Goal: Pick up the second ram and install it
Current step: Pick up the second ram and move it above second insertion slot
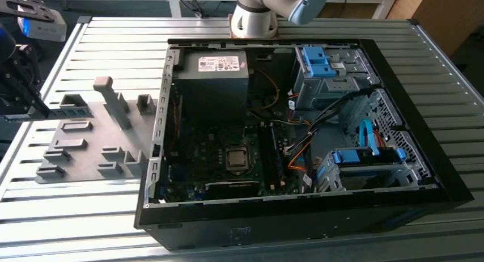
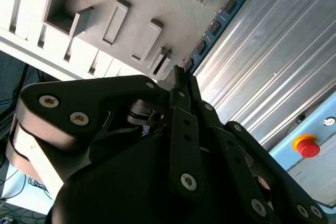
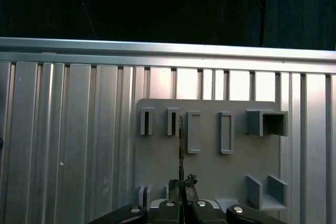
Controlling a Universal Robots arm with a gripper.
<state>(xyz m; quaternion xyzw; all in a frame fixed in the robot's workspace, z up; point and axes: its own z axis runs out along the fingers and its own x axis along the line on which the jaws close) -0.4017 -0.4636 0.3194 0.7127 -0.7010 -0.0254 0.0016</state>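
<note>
My gripper (image 2: 181, 72) is shut on the second ram (image 2: 218, 22), a thin blue-green board with a row of black chips that sticks out beyond the fingertips. In the first wrist view the ram (image 3: 181, 140) shows edge-on as a thin dark line rising from the shut gripper (image 3: 182, 184), over the grey slotted holder tray (image 3: 210, 166). In the exterior view the black gripper body (image 1: 17, 86) hangs at the far left edge, above the table beside the tray (image 1: 83, 143).
The open computer case (image 1: 302, 216) lies in the middle of the ribbed metal table (image 1: 98, 35), with its motherboard and CPU socket (image 1: 237, 158) exposed. Bright blue drive-bay clips (image 1: 318, 60) sit at the case's far side. The arm's base (image 1: 253, 18) stands behind the case.
</note>
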